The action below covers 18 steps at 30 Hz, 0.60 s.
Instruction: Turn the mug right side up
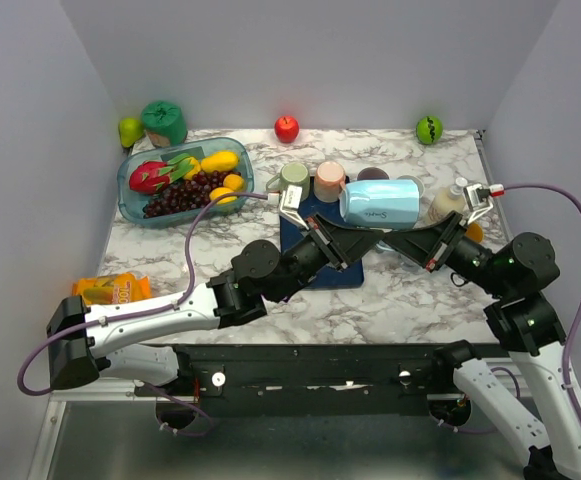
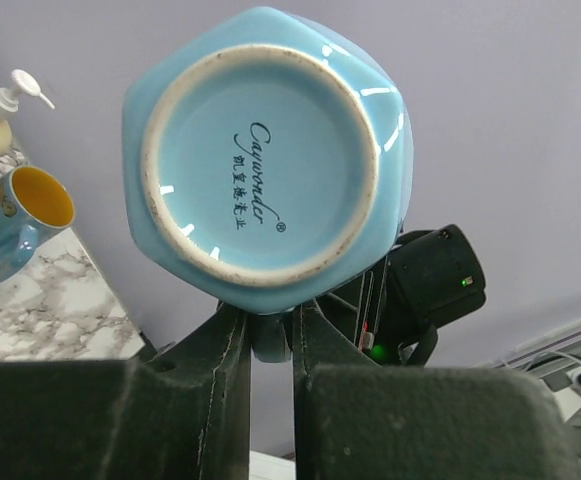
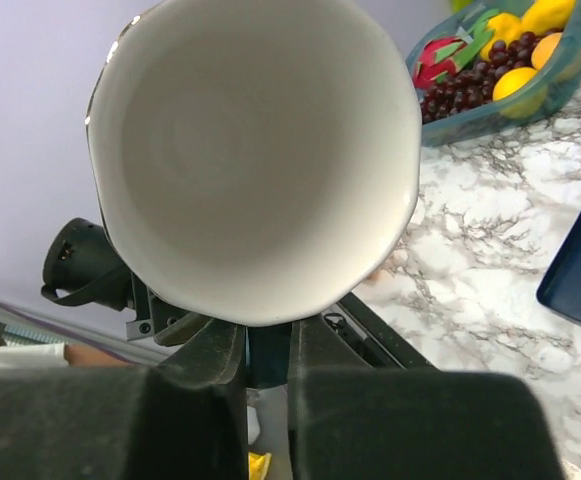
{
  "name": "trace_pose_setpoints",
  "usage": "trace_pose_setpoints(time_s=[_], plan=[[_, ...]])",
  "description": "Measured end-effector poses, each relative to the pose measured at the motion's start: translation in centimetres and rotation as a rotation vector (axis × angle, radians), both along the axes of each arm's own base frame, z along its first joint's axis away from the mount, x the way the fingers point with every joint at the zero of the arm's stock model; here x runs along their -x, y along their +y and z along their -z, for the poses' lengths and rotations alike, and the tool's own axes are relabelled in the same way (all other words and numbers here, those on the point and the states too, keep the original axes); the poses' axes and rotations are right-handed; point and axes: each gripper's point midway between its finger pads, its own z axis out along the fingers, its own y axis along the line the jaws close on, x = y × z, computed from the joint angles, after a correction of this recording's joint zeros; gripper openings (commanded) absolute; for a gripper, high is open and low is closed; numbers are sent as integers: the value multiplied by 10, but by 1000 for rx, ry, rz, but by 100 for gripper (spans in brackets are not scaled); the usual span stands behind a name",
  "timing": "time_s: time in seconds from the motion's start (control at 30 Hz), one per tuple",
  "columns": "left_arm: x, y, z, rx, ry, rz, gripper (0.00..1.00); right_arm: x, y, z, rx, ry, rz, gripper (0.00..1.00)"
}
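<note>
Top view: mug lies on its side in the air, mid-table, over the dark blue mat, mouth to the right. My left gripper and right gripper meet just under it.

Left wrist: the mug's base faces me. My fingers are clamped on the mug's lower part.

Right wrist: the mug's white inside faces me. My fingers are pinched on a blue part below its rim.

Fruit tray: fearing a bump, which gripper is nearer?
Left. The left gripper grips the blue mug on the side facing the fruit tray; the right gripper, on the far side.
</note>
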Motion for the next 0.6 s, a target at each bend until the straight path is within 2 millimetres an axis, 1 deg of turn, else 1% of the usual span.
trace_pose_setpoints(time_s=[0.03,0.07,0.13,0.17,0.23,0.27,0.43,0.47,0.53,0.6], plan=[[0,0,-1,3,3,1,3,1,0,0,0,-3,0,1],[1,1,-1,4,4,2,17,1,0,0,1,-5,-1,1],[2,1,0,-1,8,5,31,2,-1,0,6,-8,1,1],[2,0,2,-8,11,7,50,2,-1,1,12,-6,2,1],[3,0,7,-30,15,9,63,3,-3,2,33,-6,11,1],[4,0,8,-38,15,9,73,4,-5,4,51,-5,18,1],[7,7,20,-111,23,5,87,8,-18,18,153,24,82,1],[7,9,24,-130,29,-2,95,9,-22,21,180,27,101,1],[6,14,31,-165,44,-18,99,9,-29,28,232,36,137,1],[3,20,42,-205,64,-39,99,10,-39,39,296,45,180,1]])
